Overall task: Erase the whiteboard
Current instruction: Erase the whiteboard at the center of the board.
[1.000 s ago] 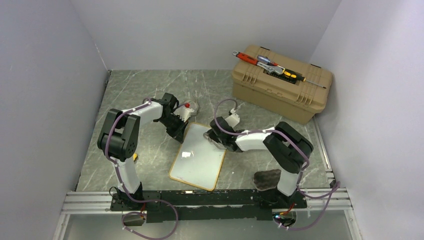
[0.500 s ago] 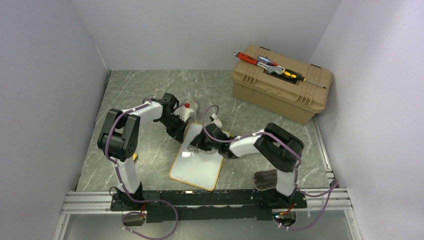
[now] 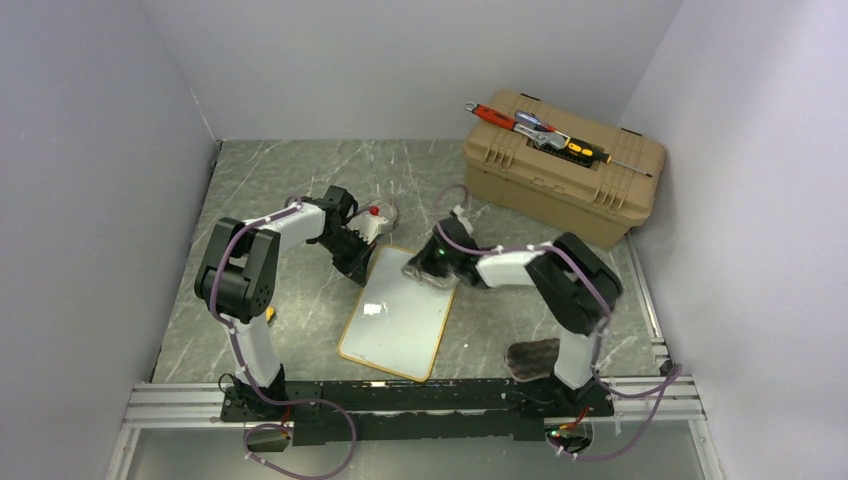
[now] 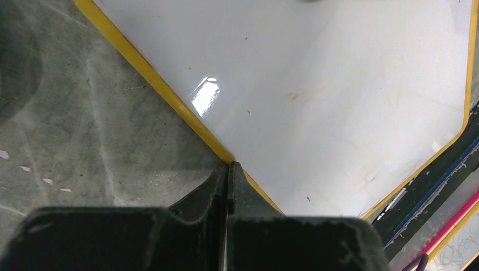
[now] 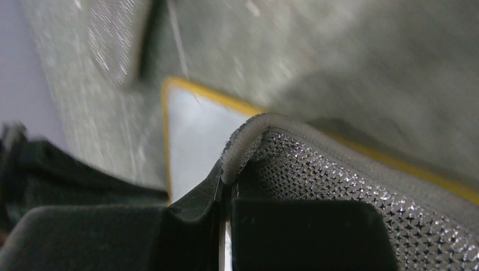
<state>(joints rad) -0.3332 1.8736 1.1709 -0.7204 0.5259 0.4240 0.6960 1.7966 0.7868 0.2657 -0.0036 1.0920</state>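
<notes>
Nearest, by the right arm's base, a dark pad (image 3: 533, 357) lies on the table (image 3: 280, 180) just beyond the rail (image 3: 170, 402). Between the two arms the board (image 3: 395, 320) lies flat on the table and skewed, its near edge close to the rail and its long sides running away and slightly to the right. Its face is glossy white with a glare spot near the middle. In the left wrist view only a few faint specks and reddish smudges show on it, and no dark lines. The left gripper (image 4: 229, 169) is low at the board's left long edge, fingers pressed together with nothing between them, and their tips touch the yellow frame. At the board's far right corner the right gripper (image 5: 226, 186) is clamped on a grey mesh cloth (image 5: 350, 192). The cloth folds over its fingertips and hangs above the frame. That view is too blurred to tell whether the cloth touches the white face. The small red-capped item (image 3: 375, 211) at the left gripper is part of its wrist. Farthest, in the right rear corner, stands a tan toolbox (image 3: 530, 185) with its lid shut and hand tools (image 3: 540, 130) lying across the top.
</notes>
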